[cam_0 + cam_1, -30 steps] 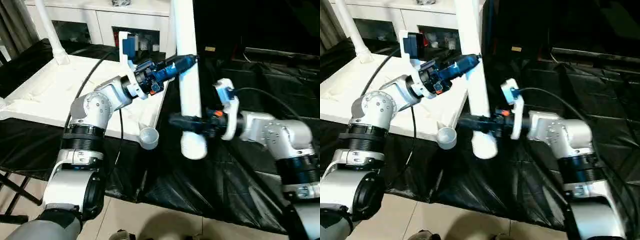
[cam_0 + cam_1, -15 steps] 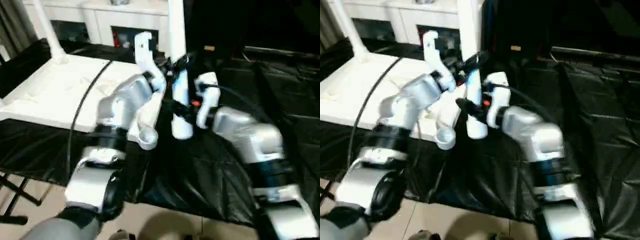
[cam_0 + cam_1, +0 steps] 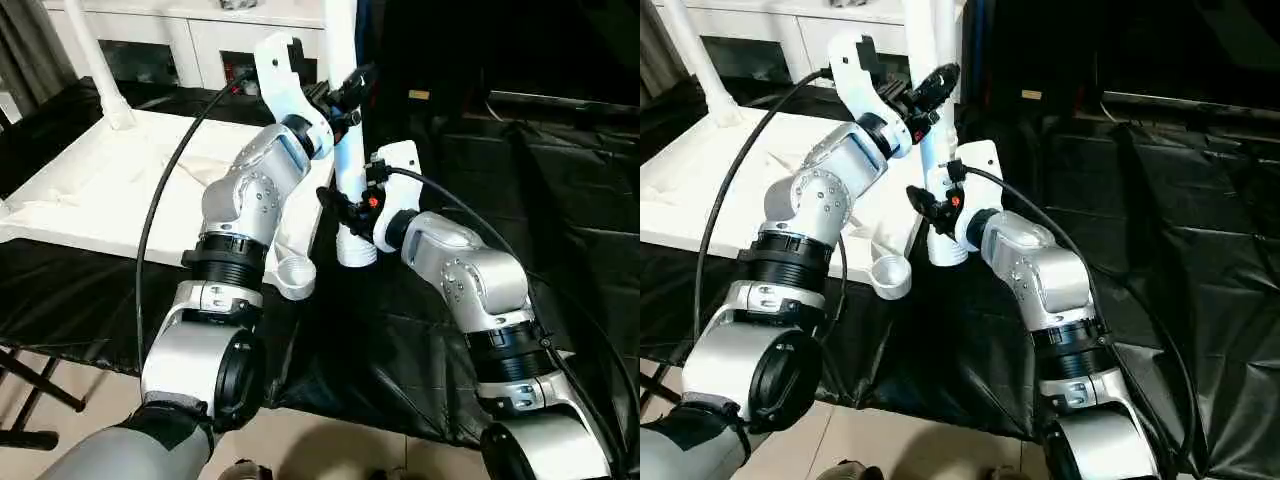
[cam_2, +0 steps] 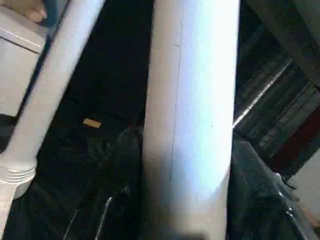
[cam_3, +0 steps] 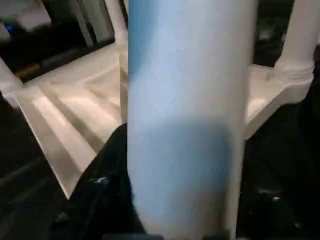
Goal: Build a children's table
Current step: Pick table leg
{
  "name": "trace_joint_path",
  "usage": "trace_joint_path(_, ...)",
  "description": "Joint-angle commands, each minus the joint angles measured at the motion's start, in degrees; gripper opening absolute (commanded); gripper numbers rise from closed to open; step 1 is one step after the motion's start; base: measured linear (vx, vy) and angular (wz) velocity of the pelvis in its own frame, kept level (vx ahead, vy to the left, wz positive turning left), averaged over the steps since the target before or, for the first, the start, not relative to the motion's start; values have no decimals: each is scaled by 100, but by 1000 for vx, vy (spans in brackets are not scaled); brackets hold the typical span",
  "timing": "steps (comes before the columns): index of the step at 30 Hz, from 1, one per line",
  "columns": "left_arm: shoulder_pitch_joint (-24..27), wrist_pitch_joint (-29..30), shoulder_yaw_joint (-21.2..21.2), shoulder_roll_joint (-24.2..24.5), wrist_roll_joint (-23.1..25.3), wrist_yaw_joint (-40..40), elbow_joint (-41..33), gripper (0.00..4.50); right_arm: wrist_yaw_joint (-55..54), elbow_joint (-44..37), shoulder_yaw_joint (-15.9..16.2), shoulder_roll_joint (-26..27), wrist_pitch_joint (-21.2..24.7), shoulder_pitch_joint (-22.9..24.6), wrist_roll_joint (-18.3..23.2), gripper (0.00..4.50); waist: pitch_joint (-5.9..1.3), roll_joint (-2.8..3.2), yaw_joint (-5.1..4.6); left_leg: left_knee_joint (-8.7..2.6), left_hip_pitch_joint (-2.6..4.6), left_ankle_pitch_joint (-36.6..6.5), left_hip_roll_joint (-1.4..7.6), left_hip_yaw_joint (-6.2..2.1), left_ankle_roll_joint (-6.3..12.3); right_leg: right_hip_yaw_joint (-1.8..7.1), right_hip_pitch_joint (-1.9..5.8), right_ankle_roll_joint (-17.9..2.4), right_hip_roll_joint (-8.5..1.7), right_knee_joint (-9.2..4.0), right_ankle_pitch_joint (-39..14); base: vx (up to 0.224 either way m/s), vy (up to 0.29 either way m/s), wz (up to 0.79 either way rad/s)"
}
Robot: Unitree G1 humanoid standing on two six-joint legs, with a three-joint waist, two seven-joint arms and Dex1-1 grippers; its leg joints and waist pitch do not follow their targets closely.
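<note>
Left eye view, nearest first: two silver forearms rise from the bottom edge and meet on a single white tubular leg held upright over the black sheeting that covers the work surface. The right gripper clasps the leg low down, just above its open bottom end, which hangs beside the near right corner of the tabletop without touching the sheeting. In the right wrist view the leg stands directly in front of the camera with dark finger shapes at its base, so the fingers appear closed around the tube, though the blur leaves their exact contact unclear. Higher on the same leg, the left gripper holds the tube between its two black fingers; the left wrist view shows the tube running straight up from that gripper. Just left of the held leg's lower end sits an empty round corner socket of the white plastic tabletop, which lies upside down on the sheeting with its ribbed underside facing up. At the tabletop's far left corner another leg already stands in its socket. Behind all this is a white cabinet with glass doors.
</note>
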Motion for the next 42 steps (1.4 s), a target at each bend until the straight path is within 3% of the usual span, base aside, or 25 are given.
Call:
trace_joint_path(1, 44, 30, -23, -25, -51, -48, 61, 181, 81, -189, -146, -2, -98, -55, 176, 270, -494, 25, -7, -399, 156, -1376, 116, -94, -84, 150, 329, -1128, -191, -415, -1045, 0, 0, 0)
trace_joint_path(2, 43, 40, -40, -6, -54, -102, 49, 177, 134, -202, -162, -39, -55, -58, 207, 299, -501, 29, -4, -394, 155, -1356, 117, -96, -78, 148, 333, -1130, -190, -410, -1035, 0, 0, 0)
trace_joint_path(4, 60, 107, -104, 67, -64, -365, -6, 175, 405, -246, -181, -189, 31, -54, 306, 304, -505, 39, -2, -393, 154, -1322, 117, -96, -64, 147, 334, -1160, -192, -406, -982, 0, 0, 0)
trace_joint_path(7, 114, 253, -234, 249, -206, -1103, -139, 175, 1244, -368, -105, -720, 424, -24, 587, 342, -500, 51, 28, -388, 175, -1335, 130, -88, -16, 153, 344, -1234, -188, -403, -899, 0, 0, 0)
trace_joint_path(10, 122, 378, -344, 479, -303, -1764, -159, 175, 2099, -463, -14, -1296, 807, 30, 877, 352, -500, 43, 45, -373, 154, -1256, 112, -85, 66, 148, 381, -1346, -194, -386, -759, 0, 0, 0)
trace_joint_path(14, 126, 739, -408, 663, -556, -2506, -272, 175, 2834, -433, 54, -1784, 941, 75, 1061, 394, -510, 20, 67, -349, 143, -1144, 123, -79, 131, 150, 389, -1456, -216, -364, -737, 0, 0, 0)
trace_joint_path(19, 198, 1236, -487, 761, -987, -3274, -616, 175, 3345, -205, -47, -1971, 1045, -64, 1324, 438, -506, 36, 80, -333, 144, -1111, 137, -65, 192, 141, 375, -1632, -217, -351, -780, 0, 0, 0)
trace_joint_path(28, 204, 1708, -518, 738, -1321, -3679, -832, 175, 4164, 27, 336, -2271, 931, -131, 1243, 442, -486, 8, 80, -333, 140, -1305, 132, -76, 111, 134, 367, -1453, -214, -393, -1361, 0, 0, 0)
trace_joint_path(34, 250, 2032, -594, 744, -1490, -3875, -1014, 175, 4459, 97, 446, -2280, 905, -126, 1276, 442, -491, 12, 85, -327, 135, -1206, 136, -70, 192, 130, 357, -1513, -199, -385, -1231, 0, 0, 0)
trace_joint_path(42, 190, 2044, -590, 705, -1453, -3850, -864, 175, 4759, 37, 587, -2323, 882, -77, 1291, 442, -492, 35, 91, -335, 143, -1296, 141, -83, 151, 126, 360, -1500, -201, -393, -1270, 0, 0, 0)
